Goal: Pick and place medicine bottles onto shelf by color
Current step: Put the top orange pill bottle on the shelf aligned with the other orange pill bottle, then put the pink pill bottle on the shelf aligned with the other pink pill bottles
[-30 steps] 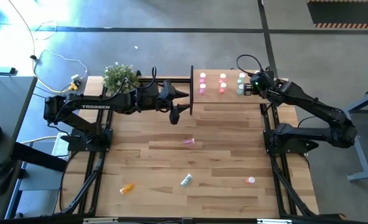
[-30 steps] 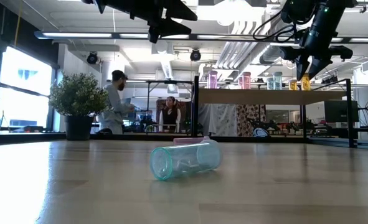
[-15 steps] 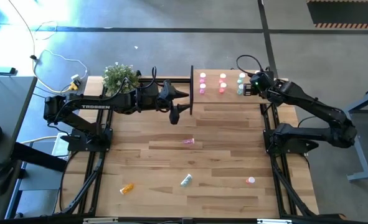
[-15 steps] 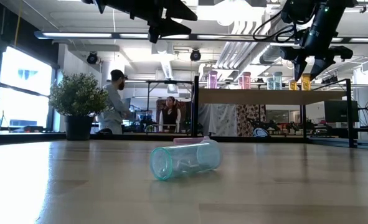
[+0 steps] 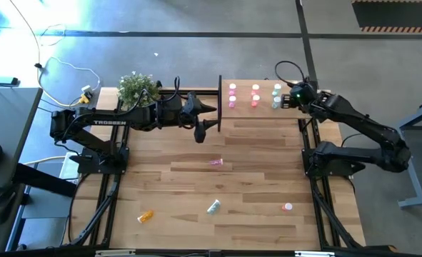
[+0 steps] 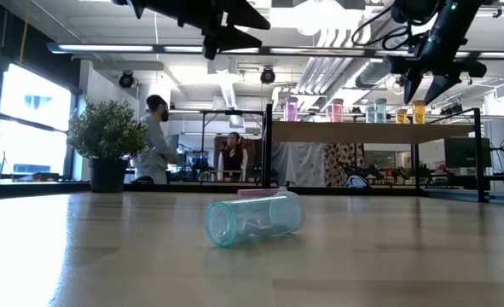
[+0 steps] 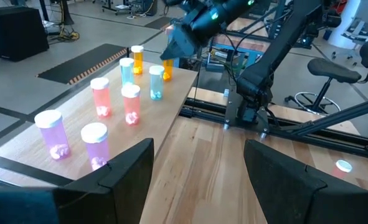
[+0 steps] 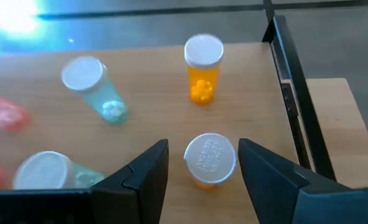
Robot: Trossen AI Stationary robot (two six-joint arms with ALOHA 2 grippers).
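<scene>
The light-wood shelf [image 5: 262, 113] stands at the table's far right, with a dark upright panel [image 5: 219, 103] on its left end. On it stand pink [image 7: 95, 144], red [image 7: 131, 103], pale green [image 7: 155, 83] and orange [image 8: 202, 67] bottles, upright in pairs. My right gripper [image 8: 203, 177] is open, slanting down with its fingers around the nearer orange bottle's cap. My left gripper [image 7: 199, 180] hangs open and empty by the panel [image 5: 209, 120]. Pink [image 5: 216, 163], green [image 5: 213, 207] and orange bottles lie on the table, and a red-pink one stands on it.
A potted plant [image 5: 138, 87] stands at the table's far left. The green bottle [image 6: 253, 220] lies on its side near the table's front middle. Black frame rails [image 5: 307, 143] run along both table sides. People show in the room behind.
My right gripper has opened around the nearer orange bottle on the shelf's right end. Its fingers are still on either side of the cap. The bottle stays upright on the shelf.
</scene>
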